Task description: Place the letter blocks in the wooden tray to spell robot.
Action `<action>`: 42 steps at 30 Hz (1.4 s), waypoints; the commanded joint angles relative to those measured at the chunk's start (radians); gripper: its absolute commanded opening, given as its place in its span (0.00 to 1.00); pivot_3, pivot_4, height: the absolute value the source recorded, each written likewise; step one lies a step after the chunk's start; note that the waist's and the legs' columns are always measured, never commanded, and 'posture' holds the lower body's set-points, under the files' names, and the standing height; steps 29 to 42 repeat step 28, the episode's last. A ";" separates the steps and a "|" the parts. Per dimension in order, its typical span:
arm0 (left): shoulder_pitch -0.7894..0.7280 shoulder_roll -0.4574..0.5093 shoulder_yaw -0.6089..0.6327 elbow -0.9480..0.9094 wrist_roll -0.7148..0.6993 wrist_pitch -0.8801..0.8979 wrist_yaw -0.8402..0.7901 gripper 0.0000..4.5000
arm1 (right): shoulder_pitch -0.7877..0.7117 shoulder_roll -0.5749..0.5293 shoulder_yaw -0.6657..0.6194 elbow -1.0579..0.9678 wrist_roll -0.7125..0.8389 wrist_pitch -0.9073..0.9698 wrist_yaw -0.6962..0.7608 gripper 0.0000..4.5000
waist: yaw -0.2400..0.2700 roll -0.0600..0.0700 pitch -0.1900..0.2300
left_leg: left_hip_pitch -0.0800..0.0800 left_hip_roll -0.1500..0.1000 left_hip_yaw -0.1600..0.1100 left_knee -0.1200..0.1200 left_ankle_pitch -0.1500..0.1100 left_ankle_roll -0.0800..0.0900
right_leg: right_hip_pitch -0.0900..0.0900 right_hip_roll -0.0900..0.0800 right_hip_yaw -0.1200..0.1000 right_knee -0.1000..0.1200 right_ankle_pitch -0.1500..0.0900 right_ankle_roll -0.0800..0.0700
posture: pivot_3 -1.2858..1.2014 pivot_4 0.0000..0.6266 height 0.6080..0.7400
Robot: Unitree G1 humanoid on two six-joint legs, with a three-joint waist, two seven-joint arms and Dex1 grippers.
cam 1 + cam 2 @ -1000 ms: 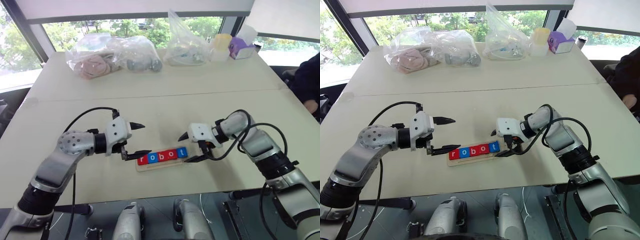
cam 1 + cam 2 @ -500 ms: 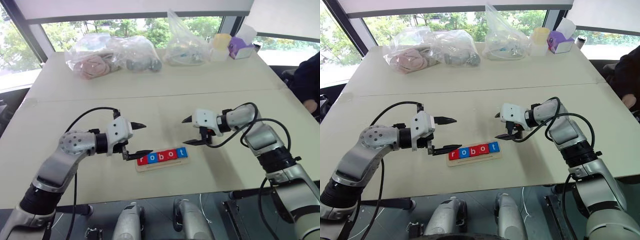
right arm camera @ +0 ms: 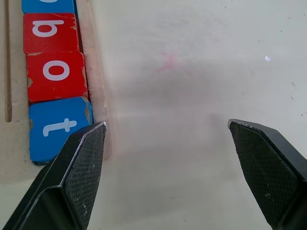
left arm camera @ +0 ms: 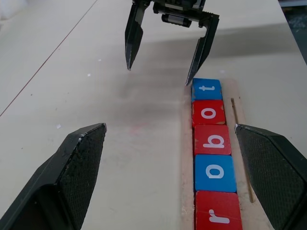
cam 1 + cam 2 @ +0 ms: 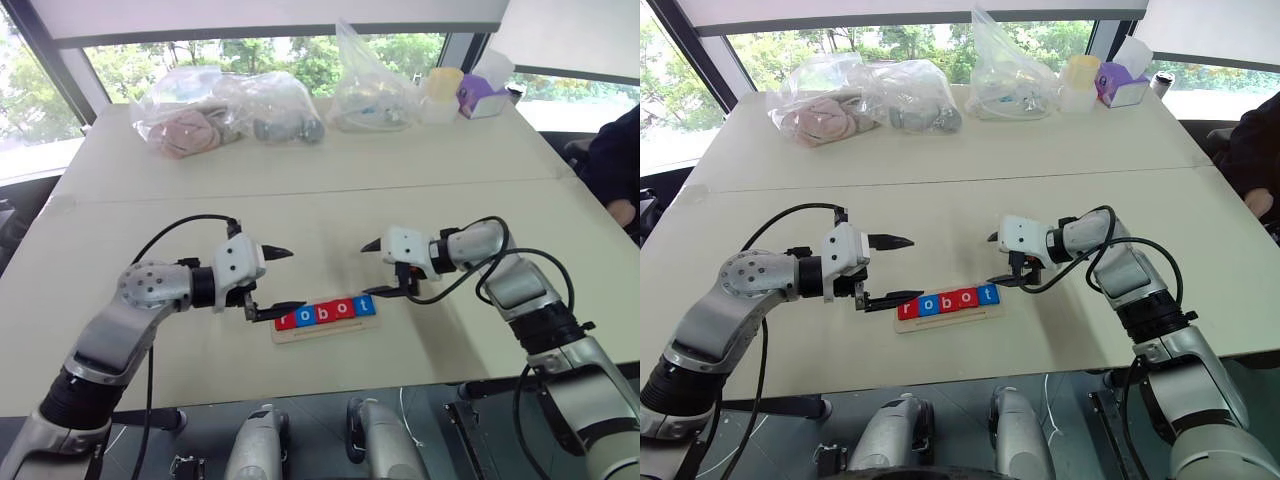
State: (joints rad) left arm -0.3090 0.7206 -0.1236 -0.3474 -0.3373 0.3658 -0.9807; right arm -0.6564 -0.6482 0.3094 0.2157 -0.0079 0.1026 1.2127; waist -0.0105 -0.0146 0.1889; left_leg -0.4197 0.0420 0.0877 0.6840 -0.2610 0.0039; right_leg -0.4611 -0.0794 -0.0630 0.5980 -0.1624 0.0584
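The tray (image 5: 325, 327), long, narrow and of pale wood, is being seen lying flat on the table (image 5: 300, 190) between the two grippers, its long axis running from one to the other. It is being filled by five blocks (image 4: 212, 141) reading r, o, b, o, t, three red and two blue, the r end just beside the left gripper (image 5: 285, 280) and the blue t just beside the right gripper (image 5: 372, 270). Both grippers are being held spread wide and empty, a lower fingertip of each close to its end of the tray.
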 commanded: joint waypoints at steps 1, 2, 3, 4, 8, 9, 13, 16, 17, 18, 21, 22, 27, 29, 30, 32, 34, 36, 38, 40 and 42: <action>-0.012 0.013 0.028 -0.022 -0.010 -0.001 -0.007 1.00 | 0.007 -0.002 0.001 -0.047 0.001 -0.004 0.010 0.93 | 0.000 0.000 0.000 | 0.000 0.000 0.000 0.000 0.000 0.000 | 0.000 0.000 0.000 0.000 0.000 0.000 | 0.52 0.24 1.00; -0.012 0.014 0.028 -0.022 -0.011 0.000 -0.007 1.00 | 0.007 -0.002 0.001 -0.048 0.000 -0.005 0.010 0.93 | 0.000 0.000 0.000 | 0.000 0.000 0.000 0.000 0.000 0.000 | 0.000 0.000 0.000 0.000 0.000 0.000 | 0.52 0.24 1.00; -0.012 0.015 0.029 -0.023 -0.013 0.000 -0.008 1.00 | 0.006 -0.002 -0.001 -0.050 0.000 -0.003 0.009 0.93 | 0.000 0.000 0.000 | 0.000 0.000 0.000 0.000 0.000 0.000 | 0.000 0.000 0.000 0.000 0.000 0.000 | 0.52 0.24 1.00; -0.010 0.017 0.031 -0.024 -0.015 0.001 -0.009 1.00 | 0.004 -0.001 -0.005 -0.052 0.000 0.000 0.008 0.93 | 0.000 0.000 0.000 | 0.000 0.000 0.000 0.000 0.000 0.000 | 0.000 0.000 0.000 0.000 0.000 0.000 | 0.52 0.24 1.00; 0.006 0.035 0.048 -0.038 -0.034 0.015 -0.022 1.00 | -0.018 -0.014 -0.041 -0.075 0.009 0.016 -0.008 0.93 | 0.000 0.000 0.000 | 0.000 0.000 0.000 0.000 0.000 0.000 | 0.000 0.000 0.000 0.000 0.000 0.000 | 0.52 0.24 1.00; 0.013 0.043 0.056 -0.044 -0.044 0.024 -0.025 1.00 | -0.017 -0.024 -0.056 -0.098 0.022 0.038 -0.005 0.93 | 0.000 0.000 0.000 | 0.000 0.000 0.000 0.000 0.000 0.000 | 0.000 0.000 0.000 0.000 0.000 0.000 | 0.52 0.24 1.00; 0.045 0.078 0.096 -0.079 -0.088 0.070 -0.036 1.00 | 0.031 -0.074 -0.132 -0.249 0.097 0.174 -0.001 0.93 | 0.001 0.000 0.000 | 0.000 0.000 0.000 0.000 0.000 0.000 | 0.000 0.000 0.000 0.000 0.000 0.000 | 0.52 0.24 1.00; 0.086 0.112 0.139 -0.115 -0.123 0.110 -0.040 1.00 | 0.132 -0.133 -0.219 -0.428 0.189 0.349 -0.011 0.93 | 0.008 0.000 0.000 | 0.000 0.001 -0.001 0.000 0.000 0.000 | 0.000 0.000 0.000 0.000 0.000 0.000 | 0.52 0.24 1.00; 0.099 0.122 0.151 -0.125 -0.134 0.127 -0.039 1.00 | 0.169 -0.153 -0.245 -0.484 0.219 0.403 -0.014 0.93 | 0.011 0.000 0.000 | 0.000 0.001 -0.001 0.000 0.000 0.000 | 0.000 0.000 0.000 0.000 -0.001 0.000 | 0.52 0.24 1.00; 0.114 0.132 0.164 -0.137 -0.144 0.143 -0.038 1.00 | 0.209 -0.175 -0.271 -0.540 0.252 0.456 -0.017 0.93 | 0.015 0.000 0.000 | 0.000 0.001 -0.001 0.000 0.000 0.000 | 0.000 0.000 0.000 0.000 -0.001 0.000 | 0.52 0.24 1.00; 0.157 0.158 0.203 -0.176 -0.180 0.185 -0.039 1.00 | 0.338 -0.240 -0.374 -0.705 0.375 0.621 -0.017 0.93 | 0.022 0.000 0.000 | 0.000 0.001 -0.002 0.000 0.000 0.000 | 0.000 -0.001 0.000 -0.001 -0.002 0.003 | 0.52 0.24 1.00; 0.172 0.167 0.218 -0.187 -0.192 0.196 -0.043 1.00 | 0.372 -0.256 -0.404 -0.747 0.407 0.661 -0.022 0.93 | 0.023 0.000 0.000 | 0.000 0.001 -0.003 0.000 0.000 0.000 | -0.001 -0.001 0.000 -0.001 -0.002 0.003 | 0.52 0.24 1.00; 0.235 0.219 0.271 -0.223 -0.230 0.224 -0.067 1.00 | 0.449 -0.298 -0.489 -0.853 0.514 0.780 -0.077 0.93 | 0.021 0.000 0.000 | 0.002 0.004 -0.002 0.000 -0.001 -0.001 | 0.000 -0.001 0.000 -0.002 -0.003 0.003 | 0.52 0.24 1.00; 0.248 0.225 0.286 -0.228 -0.236 0.225 -0.068 1.00 | 0.456 -0.301 -0.500 -0.863 0.525 0.793 -0.091 0.93 | 0.021 0.000 0.000 | 0.002 0.004 -0.002 0.000 -0.001 -0.002 | 0.000 -0.001 0.000 -0.002 -0.003 0.003 | 0.52 0.24 1.00; 0.248 0.225 0.286 -0.228 -0.236 0.225 -0.068 1.00 | 0.456 -0.301 -0.500 -0.863 0.525 0.793 -0.091 0.93 | 0.021 0.000 0.000 | 0.002 0.004 -0.002 0.000 -0.001 -0.002 | 0.000 -0.001 0.000 -0.002 -0.003 0.003 | 0.52 0.24 1.00; 0.248 0.225 0.286 -0.228 -0.236 0.225 -0.068 1.00 | 0.456 -0.301 -0.500 -0.863 0.525 0.793 -0.091 0.93 | 0.021 0.000 0.000 | 0.002 0.004 -0.002 0.000 -0.001 -0.002 | 0.000 -0.001 0.000 -0.002 -0.003 0.003 | 0.52 0.24 1.00; 0.248 0.225 0.286 -0.228 -0.236 0.225 -0.068 1.00 | 0.456 -0.301 -0.500 -0.863 0.525 0.793 -0.091 0.93 | 0.021 0.000 0.000 | 0.002 0.004 -0.002 0.000 -0.001 -0.002 | 0.000 -0.001 0.000 -0.002 -0.003 0.003 | 0.52 0.24 1.00; 0.248 0.225 0.286 -0.228 -0.236 0.225 -0.068 1.00 | 0.456 -0.301 -0.500 -0.863 0.525 0.793 -0.091 0.93 | 0.021 0.000 0.000 | 0.002 0.004 -0.002 0.000 -0.001 -0.002 | 0.000 -0.001 0.000 -0.002 -0.003 0.003 | 0.52 0.24 1.00; 0.248 0.225 0.286 -0.228 -0.236 0.225 -0.068 1.00 | 0.456 -0.301 -0.500 -0.863 0.525 0.793 -0.091 0.93 | 0.021 0.000 0.000 | 0.002 0.004 -0.002 0.000 -0.001 -0.002 | 0.000 -0.001 0.000 -0.002 -0.003 0.003 | 0.52 0.24 1.00; 0.248 0.225 0.286 -0.228 -0.236 0.225 -0.068 1.00 | 0.456 -0.301 -0.500 -0.863 0.525 0.793 -0.091 0.93 | 0.021 0.000 0.000 | 0.002 0.004 -0.002 0.000 -0.001 -0.002 | 0.000 -0.001 0.000 -0.002 -0.003 0.003 | 0.52 0.24 1.00; 0.248 0.225 0.286 -0.228 -0.236 0.225 -0.068 1.00 | 0.456 -0.301 -0.500 -0.863 0.525 0.793 -0.091 0.93 | 0.021 0.000 0.000 | 0.002 0.004 -0.002 0.000 -0.001 -0.002 | 0.000 -0.001 0.000 -0.002 -0.003 0.003 | 0.52 0.24 1.00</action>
